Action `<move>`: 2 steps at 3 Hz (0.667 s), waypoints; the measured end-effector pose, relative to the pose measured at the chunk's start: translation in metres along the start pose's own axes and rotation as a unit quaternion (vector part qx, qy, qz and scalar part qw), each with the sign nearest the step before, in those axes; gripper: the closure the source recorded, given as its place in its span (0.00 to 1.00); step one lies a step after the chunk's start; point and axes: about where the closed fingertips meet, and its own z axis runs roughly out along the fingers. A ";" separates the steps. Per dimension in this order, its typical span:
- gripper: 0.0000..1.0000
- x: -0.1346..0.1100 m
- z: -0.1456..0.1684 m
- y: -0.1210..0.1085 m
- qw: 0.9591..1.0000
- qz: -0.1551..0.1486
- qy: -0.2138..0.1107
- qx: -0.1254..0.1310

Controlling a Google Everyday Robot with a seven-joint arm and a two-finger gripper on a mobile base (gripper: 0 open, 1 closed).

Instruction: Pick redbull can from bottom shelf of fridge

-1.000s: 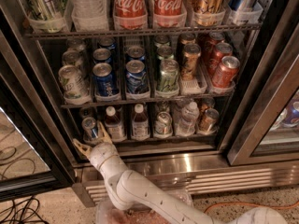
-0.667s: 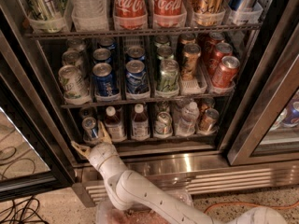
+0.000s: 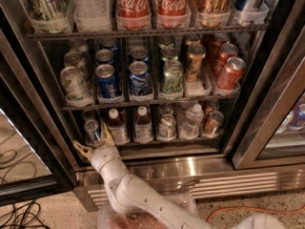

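Note:
The redbull can point(image 3: 91, 129), slim with a silver top, stands at the left end of the bottom shelf point(image 3: 147, 142) of the fridge point(image 3: 190, 168). My gripper point(image 3: 91, 140) is right in front of and just below the can, at the shelf's front edge. Its fingers are open. One tan fingertip point(image 3: 77, 147) sticks out to the left of the can and the other point(image 3: 107, 133) rises on its right, beside a brown bottle point(image 3: 116, 125). My white arm point(image 3: 128, 194) reaches up from the lower middle.
A second brown bottle point(image 3: 142, 124), silver cans point(image 3: 167, 126), a clear bottle point(image 3: 191, 120) and a copper can point(image 3: 212, 123) share the bottom shelf. Blue, green and red cans fill the rack above point(image 3: 138, 78). The open glass door point(image 3: 19, 142) is at left, with cables point(image 3: 19, 216) on the floor.
The gripper has edged slightly up and in towards the redbull can, with its left fingertip a little further out. The can and other drinks have not moved.

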 end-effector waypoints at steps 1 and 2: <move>0.26 0.003 0.006 -0.003 1.000 -0.006 -0.005 0.016; 0.44 0.007 0.010 -0.004 1.000 -0.012 -0.005 0.020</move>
